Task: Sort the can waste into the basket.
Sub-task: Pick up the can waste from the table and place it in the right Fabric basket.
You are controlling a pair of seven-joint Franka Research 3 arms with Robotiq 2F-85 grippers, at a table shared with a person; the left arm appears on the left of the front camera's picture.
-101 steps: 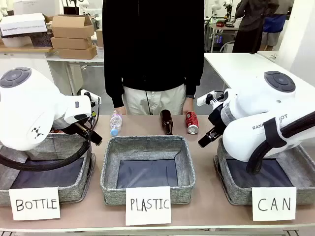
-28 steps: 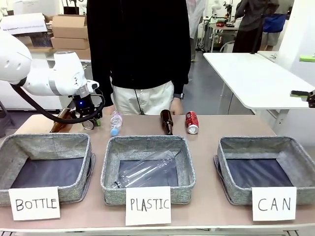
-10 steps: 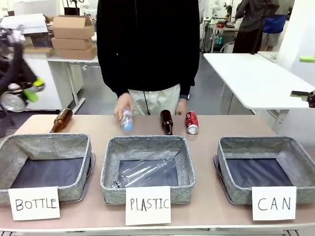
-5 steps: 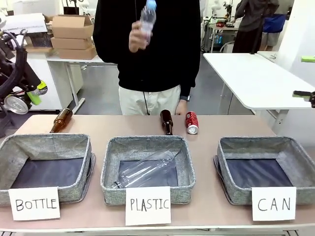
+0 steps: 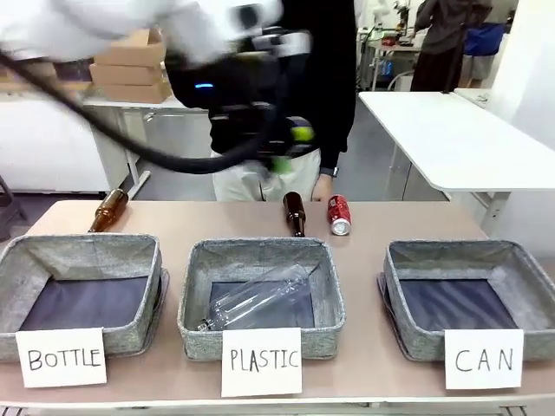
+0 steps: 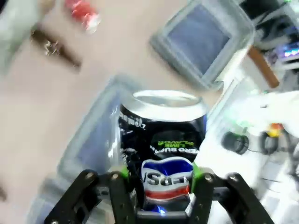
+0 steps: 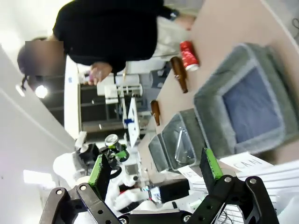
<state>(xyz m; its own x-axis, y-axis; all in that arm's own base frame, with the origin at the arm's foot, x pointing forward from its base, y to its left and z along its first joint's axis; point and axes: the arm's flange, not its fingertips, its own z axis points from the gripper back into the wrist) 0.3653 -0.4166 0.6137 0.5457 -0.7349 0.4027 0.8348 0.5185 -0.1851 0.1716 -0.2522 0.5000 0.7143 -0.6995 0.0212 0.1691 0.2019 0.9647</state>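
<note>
Worktop (image 5: 364, 260) layout:
- Brown bottle (image 5: 107, 211) lying behind BOTTLE basket (image 5: 78, 251).
- Second brown bottle (image 5: 294, 214) behind PLASTIC basket (image 5: 260, 251).
- Clear plastic bottle (image 5: 256, 297) lying inside PLASTIC basket.

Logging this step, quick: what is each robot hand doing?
Left hand: closed on the dark can.
Right hand: open, empty.

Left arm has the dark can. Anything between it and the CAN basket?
Nothing visible. The left gripper holds the can high above the table; the basket is open, with nothing in it.

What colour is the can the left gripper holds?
The can is black, silver-topped; left wrist view.
</note>
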